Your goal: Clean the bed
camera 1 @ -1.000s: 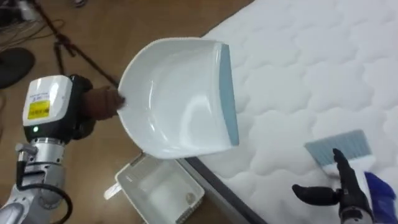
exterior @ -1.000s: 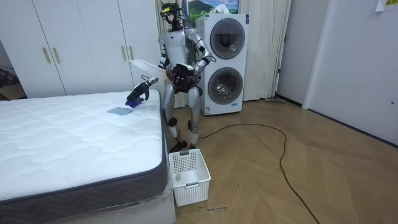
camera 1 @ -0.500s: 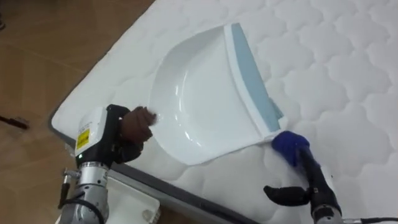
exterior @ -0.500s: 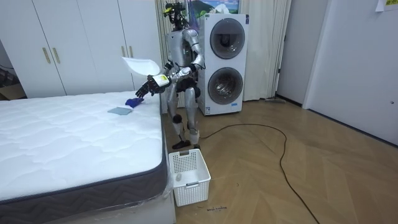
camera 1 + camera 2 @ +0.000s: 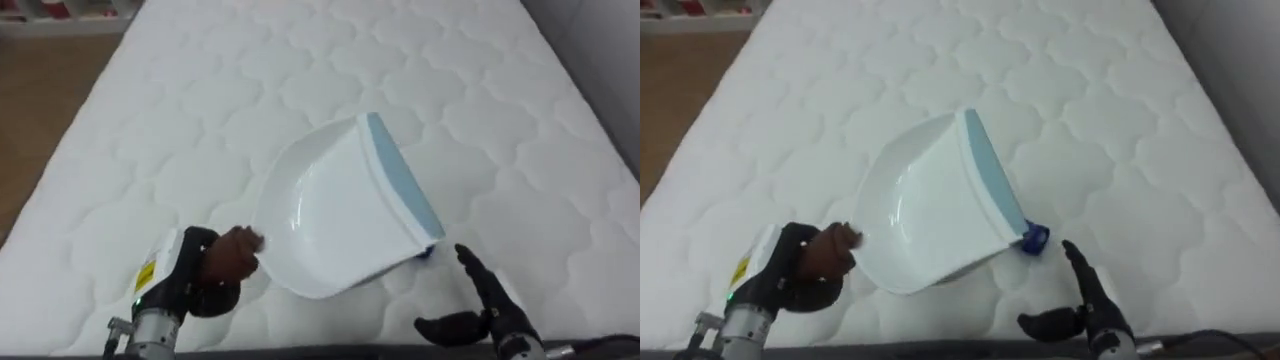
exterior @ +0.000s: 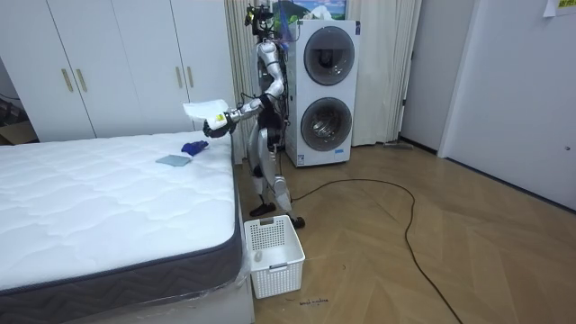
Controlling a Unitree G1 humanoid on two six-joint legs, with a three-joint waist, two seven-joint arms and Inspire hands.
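My left hand (image 5: 225, 262) is shut on the handle of a white dustpan (image 5: 340, 210) with a pale blue lip, held tilted just above the white quilted mattress (image 5: 200, 100). From under the pan's lip pokes the blue handle of a brush (image 5: 1033, 238); its bristles are hidden there. In the room view the brush (image 6: 183, 155) lies on the mattress near the edge, below the dustpan (image 6: 207, 112). My right hand (image 5: 490, 310) hovers low over the mattress just short of the brush handle, open, with the thumb spread and nothing in it.
I stand at the mattress's edge, facing it. A white slatted basket (image 6: 274, 255) sits on the wooden floor by the bed's corner. Stacked washing machines (image 6: 328, 90) and white wardrobes (image 6: 117, 63) line the wall behind. Floor (image 5: 40, 90) shows beyond the mattress's left edge.
I have turned from the basket toward the bed, so the view swung over the mattress. My left hand carried the dustpan over the mattress and lowered it above the brush.
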